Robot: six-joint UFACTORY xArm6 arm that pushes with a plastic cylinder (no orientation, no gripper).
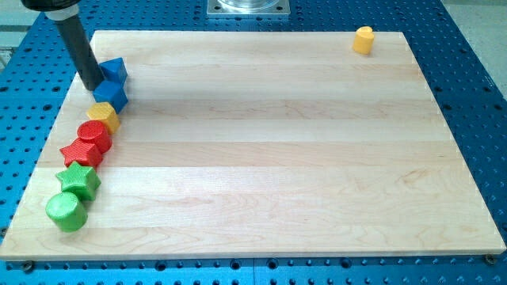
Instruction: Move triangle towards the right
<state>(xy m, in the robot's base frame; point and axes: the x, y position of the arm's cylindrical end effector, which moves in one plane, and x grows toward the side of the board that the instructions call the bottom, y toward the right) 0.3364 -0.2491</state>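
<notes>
A blue block that looks like the triangle lies near the board's upper left edge. A blue cube touches it from below. My tip is at the left side of these two blue blocks, right at the seam between them and touching or nearly touching them. The dark rod slants up to the view's top left.
Below the blue cube a line of blocks runs down the left edge: a yellow hexagon, a red round block, a red star, a green star, a green cylinder. A yellow heart sits at the top right of the wooden board.
</notes>
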